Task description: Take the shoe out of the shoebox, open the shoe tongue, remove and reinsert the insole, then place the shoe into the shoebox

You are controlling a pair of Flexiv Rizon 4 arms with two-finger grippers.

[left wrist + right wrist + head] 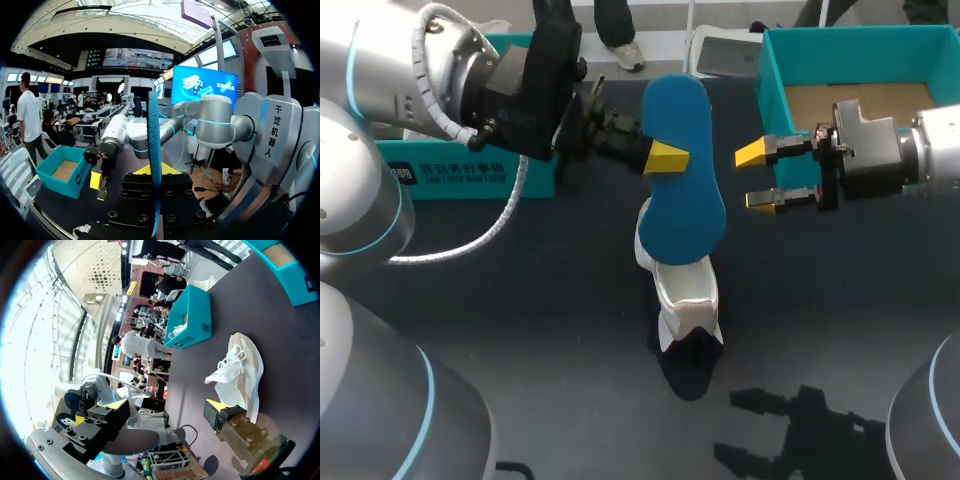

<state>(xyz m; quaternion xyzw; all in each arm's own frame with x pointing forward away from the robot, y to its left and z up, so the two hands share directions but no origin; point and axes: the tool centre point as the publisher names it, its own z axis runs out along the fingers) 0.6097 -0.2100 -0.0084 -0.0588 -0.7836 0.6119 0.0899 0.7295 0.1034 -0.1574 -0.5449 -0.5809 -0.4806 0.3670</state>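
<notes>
One blue insole [690, 200] between the left jaws.

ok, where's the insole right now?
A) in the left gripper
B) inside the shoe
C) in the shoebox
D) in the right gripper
A: the left gripper pinches the blue insole between its fingers, over the shoe; the right gripper is open beside it, not touching.

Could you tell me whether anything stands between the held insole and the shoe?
Nothing visible does. The insole, in the left gripper, hangs right above the shoe; the open right gripper is off to its side, clear of both.
</notes>
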